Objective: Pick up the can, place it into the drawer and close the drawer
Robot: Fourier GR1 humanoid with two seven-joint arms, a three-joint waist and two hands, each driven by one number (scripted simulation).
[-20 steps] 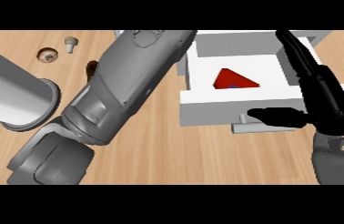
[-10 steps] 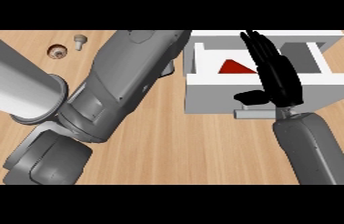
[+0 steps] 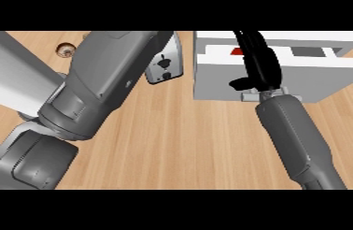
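- At 1 o'clock in the head view we see the white drawer (image 3: 310, 77), pulled out so that its inside shows along the top.
- Of the can (image 3: 237, 51) we see only a red sliver inside the drawer, at the hand's 9 o'clock side; the hand hides the rest.
- The right hand (image 3: 260, 65) lies over the drawer's front, its fingers straight and together, pointing to 12 o'clock and reaching over the opening. The thumb juts toward 9 o'clock. It clasps nothing.
- We cannot tell whether that hand touches the drawer front.
- The drawer's handle (image 3: 247, 97) peeps out just beside the wrist, and the right forearm (image 3: 296, 140) runs away to 5 o'clock.
- The left forearm (image 3: 103, 84) crosses the wooden surface (image 3: 186, 140) from 8 o'clock toward 12.
- We cannot tell the left hand's state.
- A small brown round thing (image 3: 66, 50) sits at 10 o'clock.
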